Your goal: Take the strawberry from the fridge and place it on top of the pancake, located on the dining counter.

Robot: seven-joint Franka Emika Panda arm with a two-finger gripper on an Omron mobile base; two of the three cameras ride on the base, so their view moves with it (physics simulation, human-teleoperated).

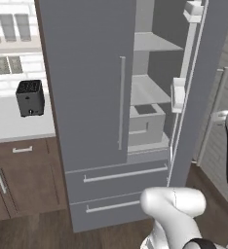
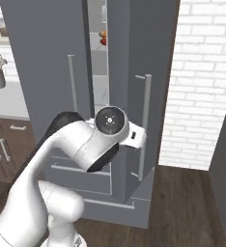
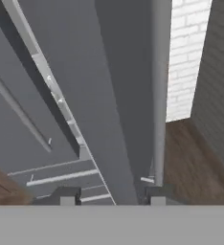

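Your gripper (image 3: 111,194) sits at the edge of the fridge's (image 1: 86,97) right door (image 3: 118,95), jaws apart, beside its handle (image 3: 159,95). The door stands ajar. You can glimpse the strawberry (image 2: 103,41) high on an inside shelf, just under an orange item (image 2: 102,34).

White brick wall (image 2: 202,82) (dark wood floor (image 2: 182,212))

The arm (image 2: 81,144) was glossy white with rounded, bulbous links. One joint carried a dark round cap; the pincer (image 3: 113,195) had small dark tips.
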